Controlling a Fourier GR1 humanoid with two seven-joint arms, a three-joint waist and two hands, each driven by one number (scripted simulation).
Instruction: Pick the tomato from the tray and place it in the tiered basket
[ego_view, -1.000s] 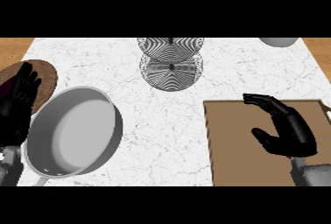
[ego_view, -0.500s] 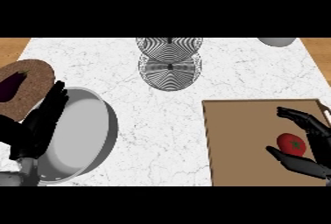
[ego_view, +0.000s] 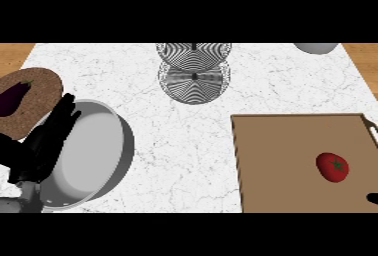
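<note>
Round red tomato (ego_view: 333, 166) lies ungrasped at 4 o'clock on the brown wooden tray (ego_view: 280, 165), wire tiered basket (ego_view: 194, 70) at 12 awaiting it; left robot hand (ego_view: 46, 142) released, right robot hand (ego_view: 373, 198) indeterminate.

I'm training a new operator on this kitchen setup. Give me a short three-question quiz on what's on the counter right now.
1. True or false: the tomato lies on the tray.
2. What lies on the round mat at far left? A) eggplant B) spoon C) cup
3. Which hand shows over the pan?

Key: 1 true. 2 A, the eggplant. 3 the left hand, fingers straight.
</note>
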